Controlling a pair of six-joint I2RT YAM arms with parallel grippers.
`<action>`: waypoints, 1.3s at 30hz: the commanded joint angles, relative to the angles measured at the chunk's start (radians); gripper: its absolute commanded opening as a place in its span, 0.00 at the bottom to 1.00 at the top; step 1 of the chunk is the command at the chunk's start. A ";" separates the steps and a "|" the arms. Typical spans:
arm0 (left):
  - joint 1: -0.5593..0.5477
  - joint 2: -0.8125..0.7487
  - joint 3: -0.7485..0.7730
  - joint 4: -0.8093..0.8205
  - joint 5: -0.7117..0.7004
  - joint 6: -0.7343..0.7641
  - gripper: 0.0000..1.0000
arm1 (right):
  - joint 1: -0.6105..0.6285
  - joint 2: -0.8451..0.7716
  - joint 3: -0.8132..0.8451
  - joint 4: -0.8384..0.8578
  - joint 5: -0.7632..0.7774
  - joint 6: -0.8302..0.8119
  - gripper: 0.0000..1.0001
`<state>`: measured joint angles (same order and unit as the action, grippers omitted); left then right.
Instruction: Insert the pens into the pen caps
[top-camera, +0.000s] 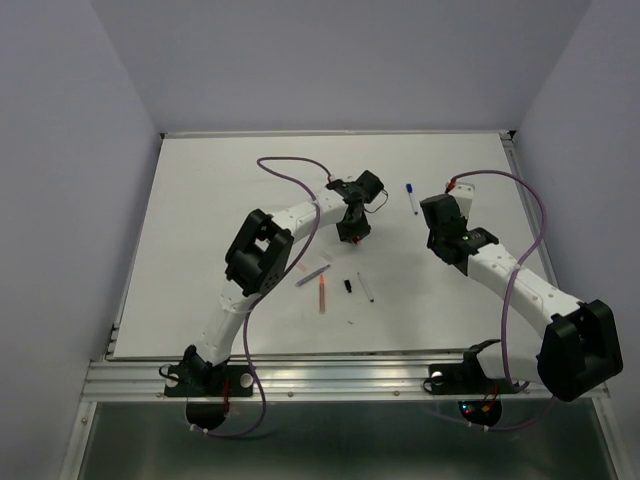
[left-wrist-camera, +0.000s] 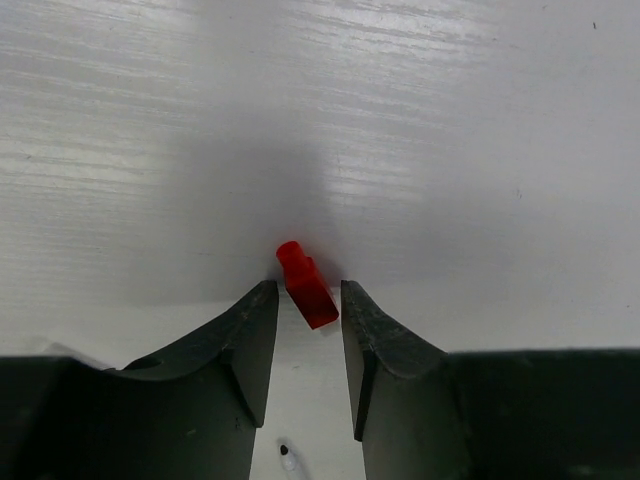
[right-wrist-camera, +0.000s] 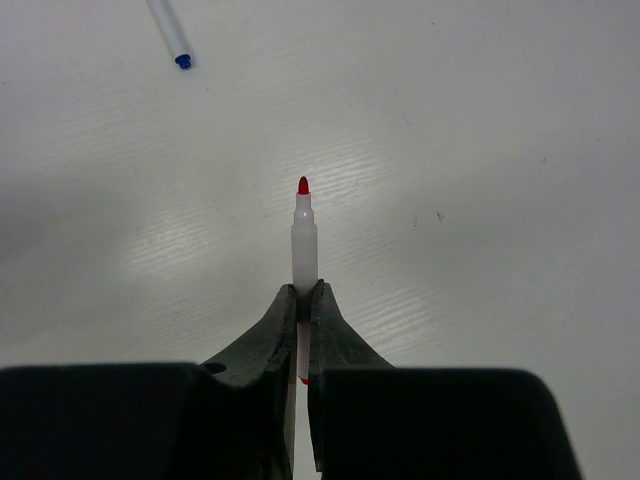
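My left gripper (left-wrist-camera: 305, 292) is open and low over the table, its fingertips on either side of a red pen cap (left-wrist-camera: 306, 284) that lies tilted between them without being gripped. In the top view this gripper (top-camera: 353, 234) is at mid-table. My right gripper (right-wrist-camera: 304, 292) is shut on a white pen with a red tip (right-wrist-camera: 304, 238) that points forward above the table. In the top view it (top-camera: 440, 230) is to the right of the left gripper. A white pen with a blue tip (top-camera: 411, 197) lies just beyond, and also shows in the right wrist view (right-wrist-camera: 170, 30).
Nearer the arms lie a grey pen (top-camera: 312, 274), an orange pen (top-camera: 322, 295), a black cap (top-camera: 348, 285) and a white pen with a black tip (top-camera: 366, 287). That black tip also shows in the left wrist view (left-wrist-camera: 287, 457). The table's metal edge (top-camera: 300, 372) runs along the front.
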<state>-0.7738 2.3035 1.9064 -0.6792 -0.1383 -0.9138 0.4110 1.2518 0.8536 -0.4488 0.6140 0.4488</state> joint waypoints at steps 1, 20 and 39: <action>-0.027 0.033 0.025 -0.046 -0.021 0.015 0.41 | -0.008 -0.009 0.004 0.021 0.043 0.002 0.01; 0.065 -0.349 -0.069 0.240 0.097 0.832 0.00 | -0.008 -0.164 0.004 0.232 -0.216 -0.315 0.01; 0.199 -0.894 -0.722 0.434 1.148 0.541 0.00 | -0.008 -0.126 0.234 0.110 -1.040 -1.804 0.01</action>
<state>-0.5762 1.4891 1.2373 -0.2630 0.7834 -0.3462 0.4103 1.0805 0.9905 -0.1215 -0.1909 -0.9325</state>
